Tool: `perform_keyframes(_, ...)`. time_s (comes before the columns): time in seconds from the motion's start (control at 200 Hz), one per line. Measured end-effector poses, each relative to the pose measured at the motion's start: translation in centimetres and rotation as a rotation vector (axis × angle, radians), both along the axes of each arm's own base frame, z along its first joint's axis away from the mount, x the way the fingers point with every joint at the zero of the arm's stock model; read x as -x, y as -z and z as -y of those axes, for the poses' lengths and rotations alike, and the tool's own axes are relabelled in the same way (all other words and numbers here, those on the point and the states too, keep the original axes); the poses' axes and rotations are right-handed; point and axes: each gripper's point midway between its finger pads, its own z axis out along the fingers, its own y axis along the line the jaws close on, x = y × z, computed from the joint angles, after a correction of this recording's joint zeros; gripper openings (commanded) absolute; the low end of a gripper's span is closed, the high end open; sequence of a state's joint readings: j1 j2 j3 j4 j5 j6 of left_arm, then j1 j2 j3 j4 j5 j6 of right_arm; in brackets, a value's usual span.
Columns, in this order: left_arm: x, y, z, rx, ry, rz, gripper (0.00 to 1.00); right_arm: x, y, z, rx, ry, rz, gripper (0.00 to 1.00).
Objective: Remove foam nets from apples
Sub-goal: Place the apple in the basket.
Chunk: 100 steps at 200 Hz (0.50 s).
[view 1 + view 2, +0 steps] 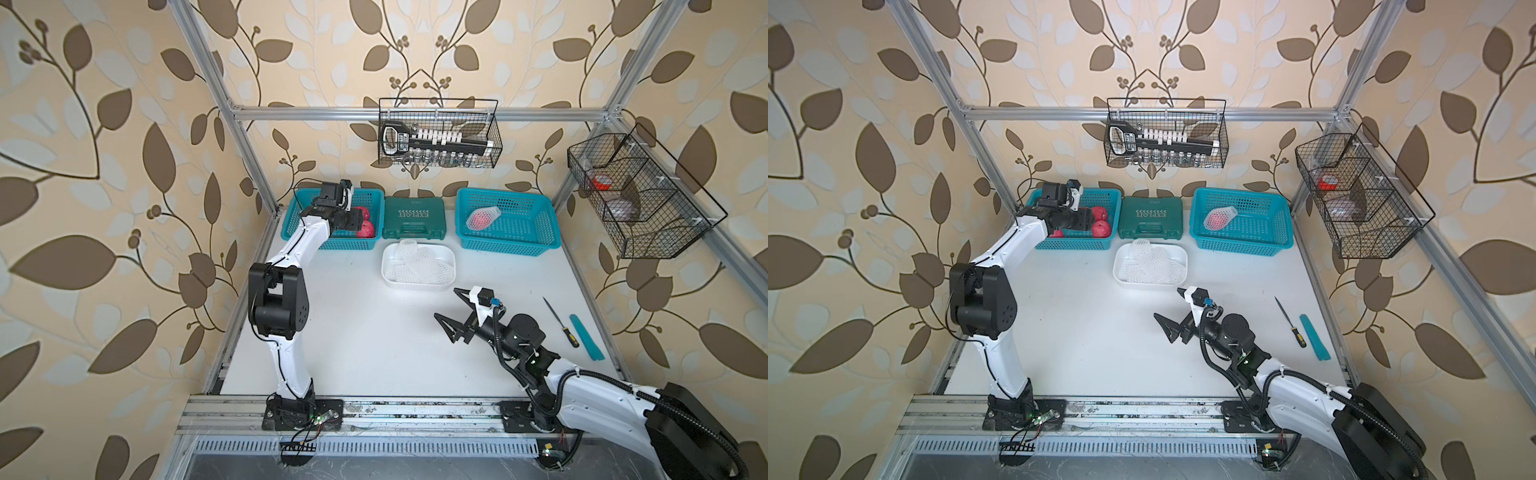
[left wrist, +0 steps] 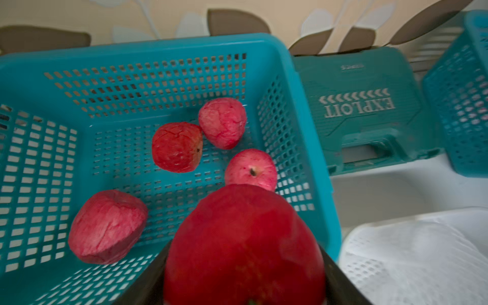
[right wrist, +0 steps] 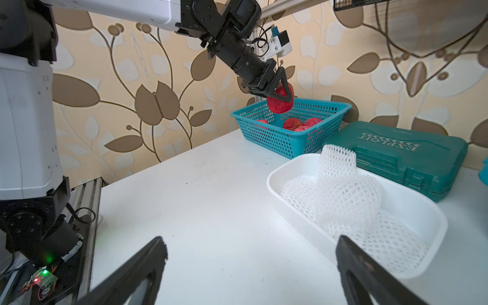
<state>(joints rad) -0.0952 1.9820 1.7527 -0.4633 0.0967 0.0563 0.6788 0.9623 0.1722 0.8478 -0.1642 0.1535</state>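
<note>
Nearly done: four bare apples [image 2: 177, 146] lie in the left basket [image 2: 158, 43], the left gripper [image 3: 280, 95] clamps a fifth apple [image 2: 243, 245] above it, shed nets [image 3: 348, 195] fill the tub [image 3: 274, 179], one netted apple [image 1: 482, 217] waits in the right basket [image 1: 507, 245], and the right gripper [image 1: 446, 302] is spread wide, empty.

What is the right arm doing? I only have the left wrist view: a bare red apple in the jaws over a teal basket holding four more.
Observer: The right gripper hangs open and empty over the table, just in front of the white tub.
Operator: Any apples in nets anywhere?
Observer: One netted apple lies in the second teal basket, past the green case.
Operator: Is my apple clear of the basket?
Observer: It looks so. In the right wrist view the left gripper holds the held apple above the rim of the left arm's basket, apart from the apples inside.
</note>
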Motion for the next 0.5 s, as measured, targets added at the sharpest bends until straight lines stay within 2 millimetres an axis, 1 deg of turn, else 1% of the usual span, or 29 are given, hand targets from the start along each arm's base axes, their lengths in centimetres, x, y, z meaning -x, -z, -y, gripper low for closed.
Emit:
perform_keyframes(0.095,-1.6,1.5,-1.7,-0.013,-0.023,-0.042,0.60,-0.1,0.0,0.2,0.003,0.013,-0.001,1.00)
perform_keyframes(0.195,-2.9,3.2,-2.3,-0.023,-0.028,-0.069,0.60,-0.3,-0.1,0.5,0.001,0.031,0.002,1.00)
perform_keyframes(0.3,-3.0,5.4,-2.4,-0.030,-0.025,-0.114,0.62,-0.4,-0.4,0.8,-0.005,0.052,0.008,1.00)
perform_keyframes(0.41,-3.1,7.3,-2.4,-0.034,-0.021,-0.148,0.63,-0.5,-0.7,1.1,-0.010,0.069,0.015,1.00)
perform_keyframes(0.5,-3.3,8.4,-2.3,-0.035,-0.018,-0.167,0.69,-0.6,-0.9,1.3,-0.013,0.083,0.019,1.00)
